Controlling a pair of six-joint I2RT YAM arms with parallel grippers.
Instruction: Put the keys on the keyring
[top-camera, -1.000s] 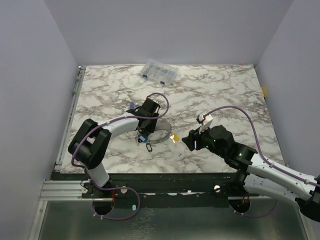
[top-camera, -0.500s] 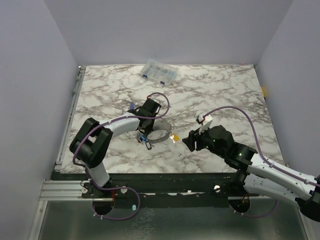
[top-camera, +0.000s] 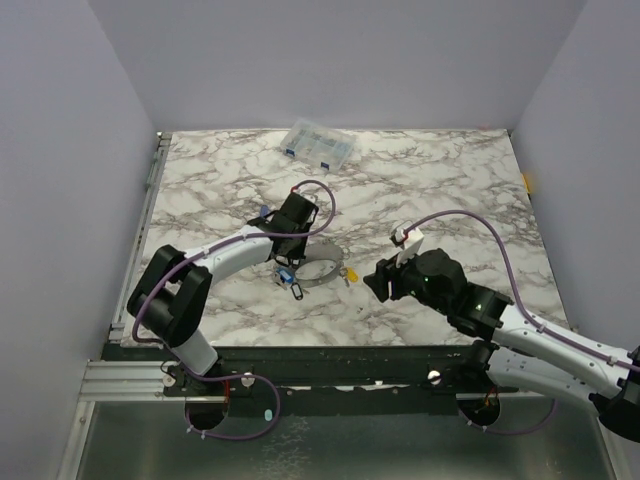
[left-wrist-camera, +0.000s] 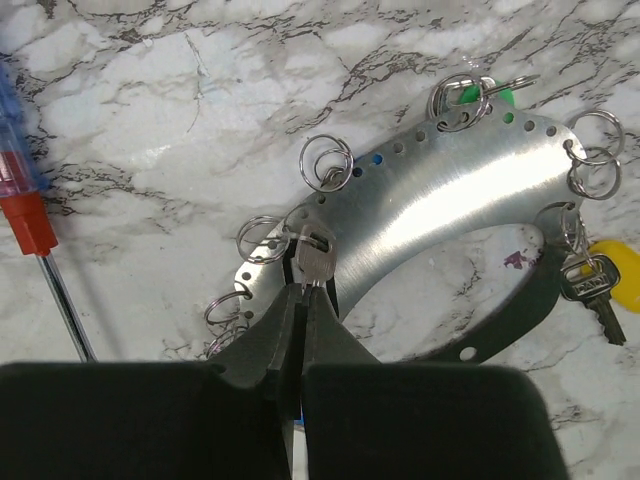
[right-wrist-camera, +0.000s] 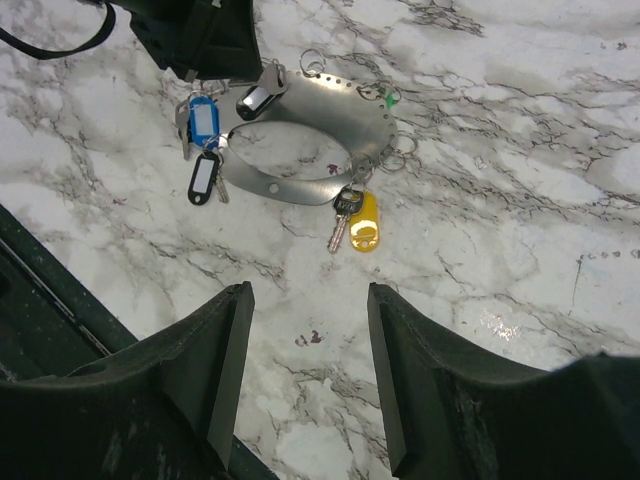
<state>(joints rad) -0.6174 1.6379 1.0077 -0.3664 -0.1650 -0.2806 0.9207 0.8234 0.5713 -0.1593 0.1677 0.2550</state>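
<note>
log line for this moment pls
left end effector: shut on silver key at keyring edge | right end effector: open, empty, apart from keyring

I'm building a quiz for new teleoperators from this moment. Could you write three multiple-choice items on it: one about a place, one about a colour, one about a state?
1. Where on the table is the clear plastic box?
A. By the far edge
B. Between the arm bases
C. At the right edge

2. What colour is the tag on the key lying nearest the right gripper?
A. Red
B. Yellow
C. White

3. How is the left gripper?
A. Wide open
B. Shut on a silver key at the keyring
C. Shut on the box

Answers:
1 A: the top view shows it near the back wall.
2 B: the right wrist view shows a yellow tag closest.
3 B: the left wrist view shows the fingers pinched together on that key.
</note>
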